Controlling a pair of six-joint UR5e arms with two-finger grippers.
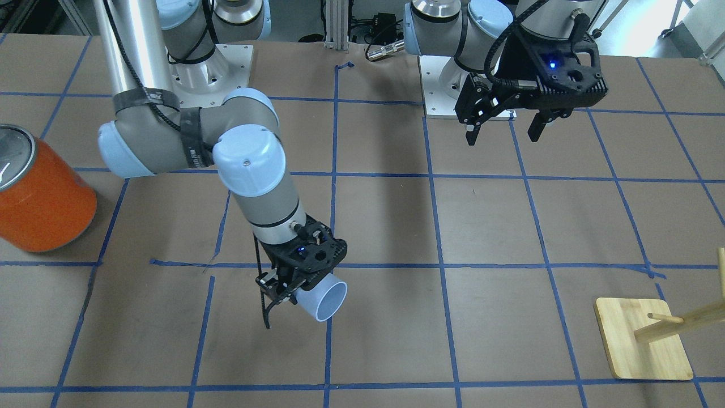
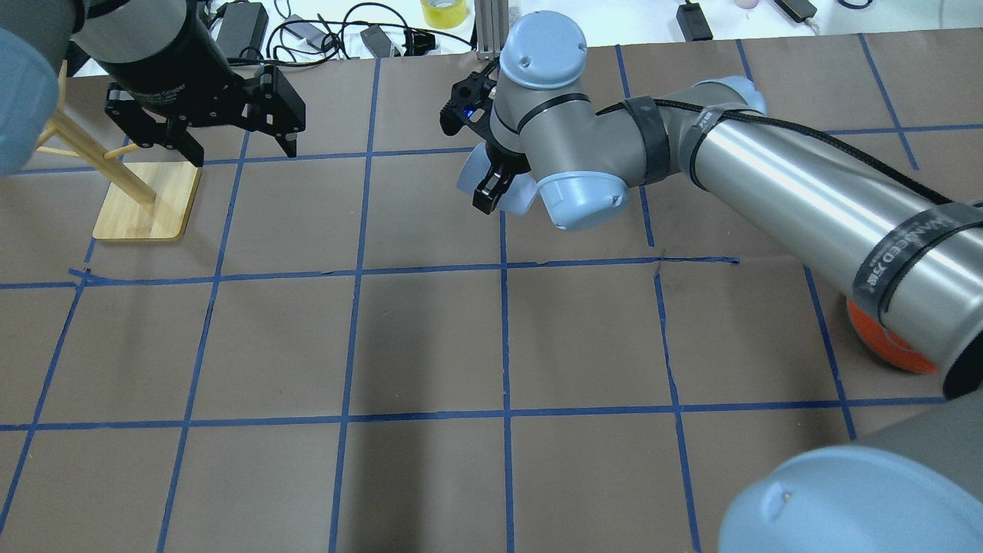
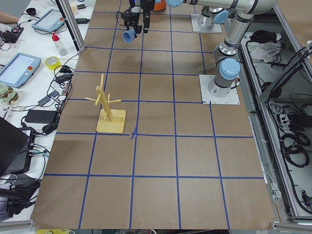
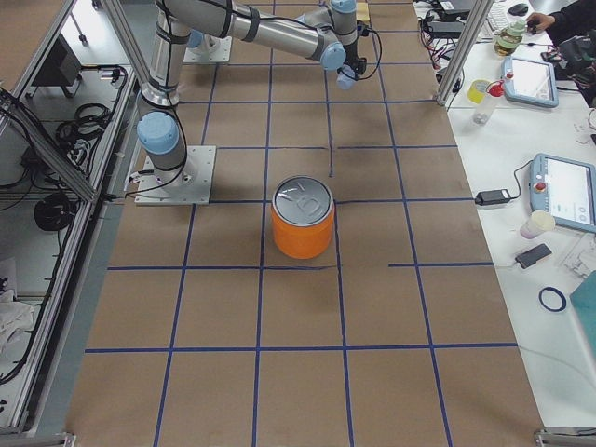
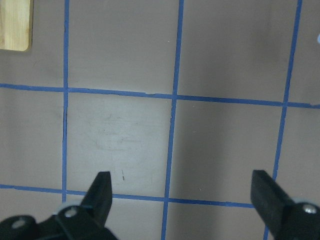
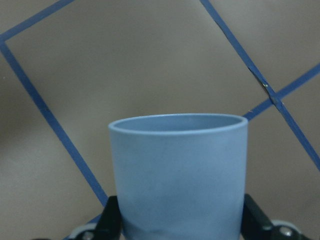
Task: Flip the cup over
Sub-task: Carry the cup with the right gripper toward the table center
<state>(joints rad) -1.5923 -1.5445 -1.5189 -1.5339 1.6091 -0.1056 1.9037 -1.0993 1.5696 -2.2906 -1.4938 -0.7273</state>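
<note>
The pale blue cup (image 1: pixel 324 297) is held in my right gripper (image 1: pixel 290 290), which is shut on its lower body. The cup is tilted on its side, its open mouth pointing away from the robot's base. It also shows in the overhead view (image 2: pixel 470 170), half hidden under the wrist, and fills the right wrist view (image 6: pixel 178 175) between the two fingers. It is held clear of the table. My left gripper (image 1: pixel 504 133) is open and empty, hanging over the table near its base, far from the cup; the left wrist view shows its fingertips (image 5: pixel 102 187) wide apart.
A large orange can (image 1: pixel 42 198) with a silver top stands on the right arm's side of the table. A wooden peg stand (image 1: pixel 643 340) on a square base stands on the left arm's side. Blue tape lines grid the brown table.
</note>
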